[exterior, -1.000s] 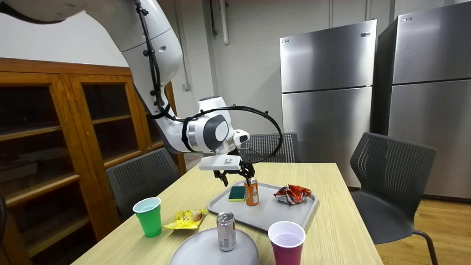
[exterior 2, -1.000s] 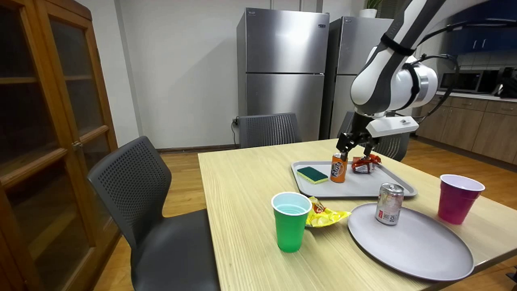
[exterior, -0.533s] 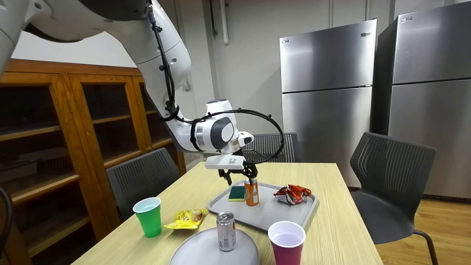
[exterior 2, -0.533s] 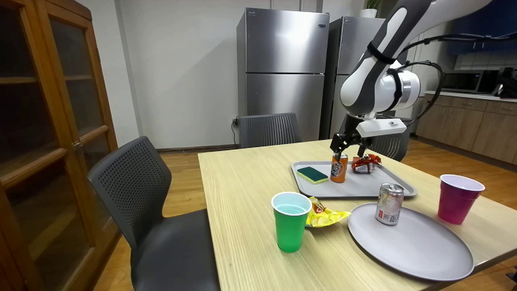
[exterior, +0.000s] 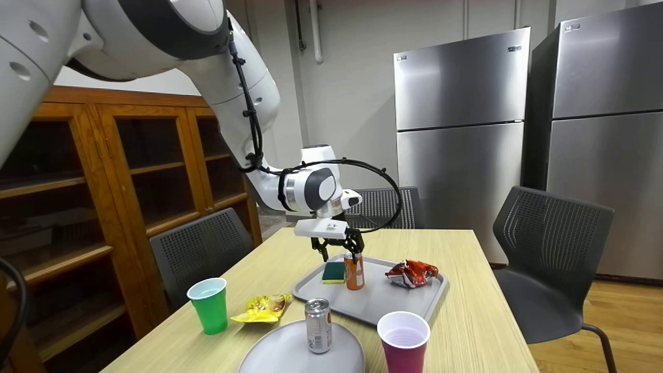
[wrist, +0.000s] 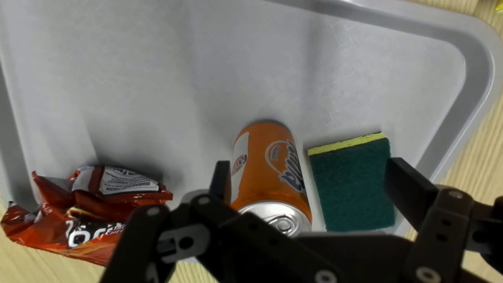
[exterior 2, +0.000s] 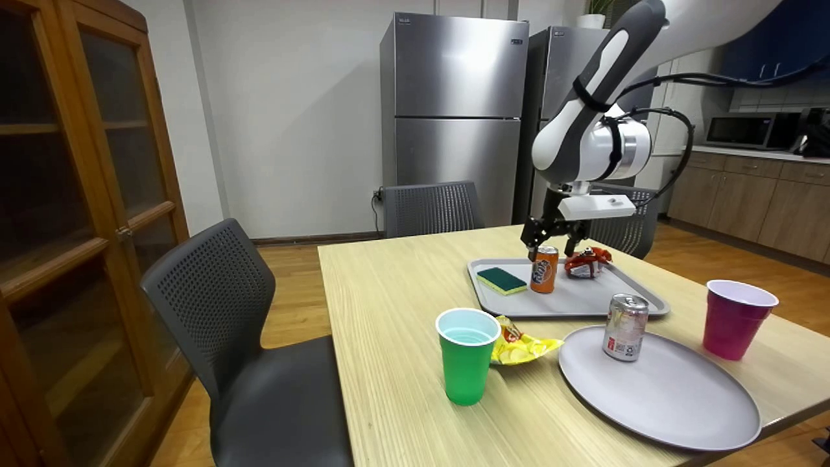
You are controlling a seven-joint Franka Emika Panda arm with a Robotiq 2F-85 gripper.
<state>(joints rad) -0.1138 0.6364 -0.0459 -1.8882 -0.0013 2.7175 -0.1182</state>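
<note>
Now that the gripper [exterior: 340, 257] has shifted across the gray tray [wrist: 137, 78], its empty, wide-spread fingers [wrist: 221, 181] hang nearest the Fanta can [wrist: 265, 169] and scrub sponge [wrist: 353, 188] on it; contact is unclear.

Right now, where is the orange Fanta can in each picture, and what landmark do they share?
In an exterior view: Fanta can just right of center, below mid-height.
In an exterior view: Fanta can well right of center, slightly below mid-height.
In the wrist view: Fanta can just right of center, lid toward the bottom.
Shared landmark: green-and-yellow sponge, left of the Fanta can in both exterior views, right of it in the wrist view.
</note>
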